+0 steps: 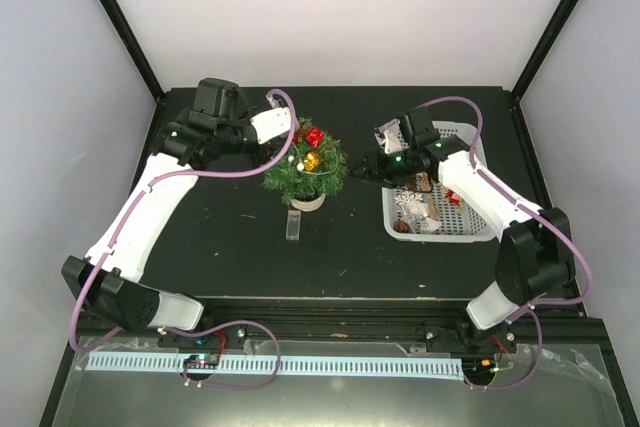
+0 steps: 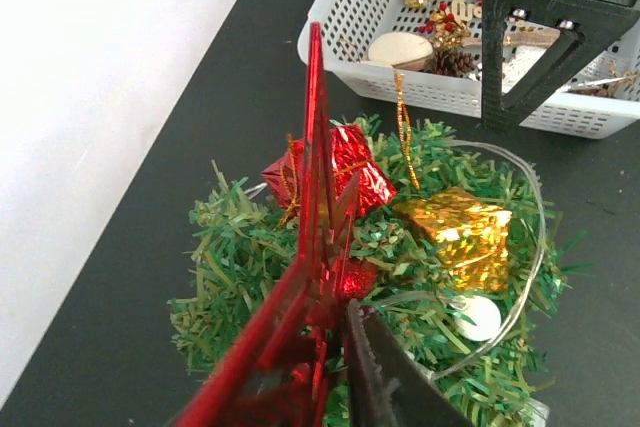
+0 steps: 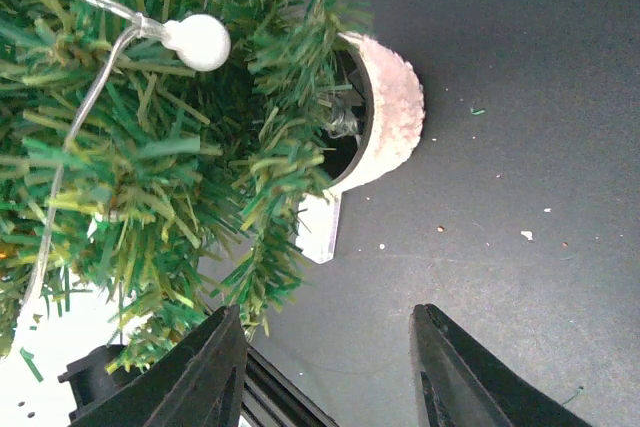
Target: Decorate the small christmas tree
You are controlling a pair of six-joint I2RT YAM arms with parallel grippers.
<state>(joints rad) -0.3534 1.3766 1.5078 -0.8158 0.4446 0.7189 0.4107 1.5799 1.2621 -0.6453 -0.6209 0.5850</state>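
We see the small christmas tree [image 1: 305, 175] standing upright on the dark worktop [image 1: 220, 237], about midway between the two arms, with the white basket [image 1: 440, 239] of loose ornaments off to its right. The left gripper [image 1: 291, 139] is clenched on a red star [image 2: 318, 247], which its wrist camera shows edge-on, the long point running away from the fingers and across the crown towards the basket. The tree lies directly beneath and just ahead of that gripper, so we judge the left arm to be the nearer one, and the one in place to set the star. A red gift box [image 2: 355, 162] and a gold gift box [image 2: 455, 232] already sit among the upper branches, with a white bulb [image 2: 480, 319] on a clear wire beside them. The star appears to touch the foliage near the red box, though we cannot tell whether it is seated. The right gripper [image 3: 328, 347] is released, jaws spread, raised beside the tree on its basket side, near the foliage and holding nothing.
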